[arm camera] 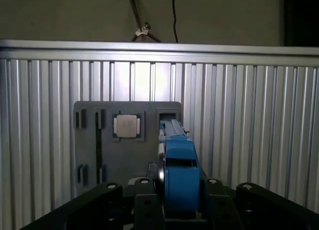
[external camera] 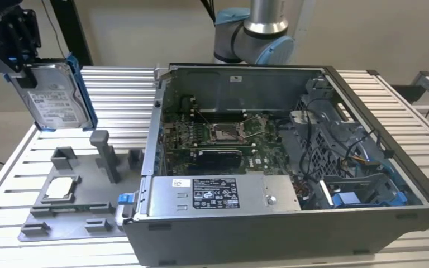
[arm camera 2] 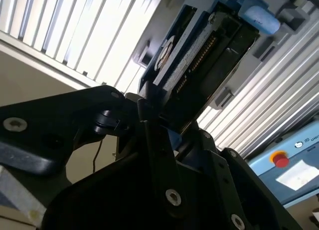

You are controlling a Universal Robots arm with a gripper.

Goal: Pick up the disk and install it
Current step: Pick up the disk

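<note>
The disk, a silver-grey drive with a white label in a bright blue frame, hangs upright in the air at the exterior view's upper left, above the grey fixture plate. My gripper is shut on the disk's top edge. In the first wrist view the disk's blue frame sits edge-on between my black fingers, high over the fixture plate. The second wrist view shows the disk from below, clamped between the fingers. The open computer case lies to the exterior view's right of the disk.
The fixture plate carries upright grey posts and a small square silver chip. Inside the case are the motherboard, a grey box with a black-and-white label and a blue-tabbed drive bay. The arm's base stands behind the case.
</note>
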